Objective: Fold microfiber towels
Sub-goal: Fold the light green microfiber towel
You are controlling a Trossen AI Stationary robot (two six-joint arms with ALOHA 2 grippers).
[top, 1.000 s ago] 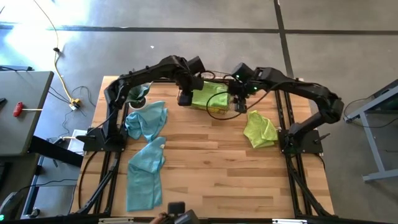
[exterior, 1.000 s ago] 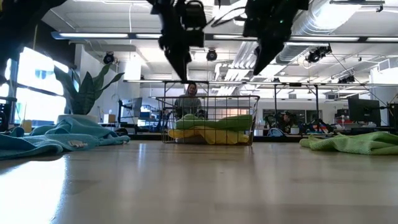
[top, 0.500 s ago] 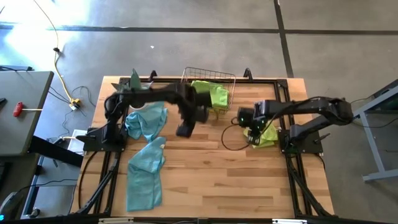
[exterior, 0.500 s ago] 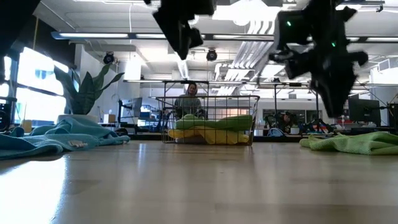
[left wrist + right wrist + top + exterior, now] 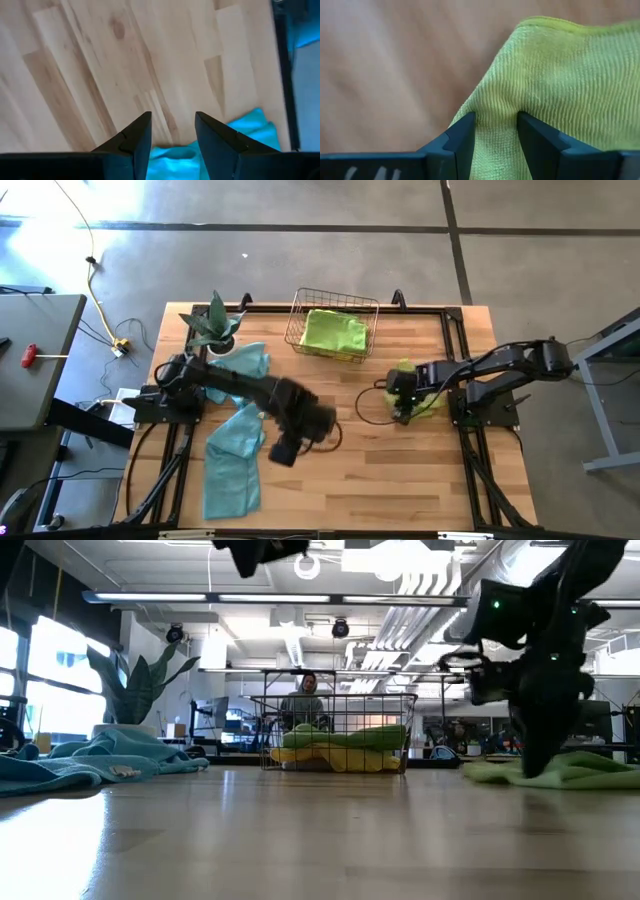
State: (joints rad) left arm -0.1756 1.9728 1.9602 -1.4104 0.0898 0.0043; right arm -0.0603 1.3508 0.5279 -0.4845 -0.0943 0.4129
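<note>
Over on the left edge of the desk (image 5: 340, 470) sits a spiky potted plant (image 5: 213, 326), out of the way. Next to it lie two teal towels (image 5: 235, 445), one bunched near the plant and one stretched long toward the front, both waiting for their turn.

Moving along, the left gripper (image 5: 283, 448) hangs above bare wood just beside the long teal towel. Its jaws are apart and hold nothing. I think it is moving to the front middle of the desk.

At the back, in the middle, a wire basket (image 5: 297, 313) holds a lime green towel (image 5: 334, 332) on top of a yellow one (image 5: 345, 760), probably the place for finished ones.

On the right, the right gripper (image 5: 403, 402) is down at the rim of a crumpled green towel (image 5: 432, 394). Its jaws are apart with the cloth's edge poking up between them, ready to pinch, but not clamped yet.
</note>
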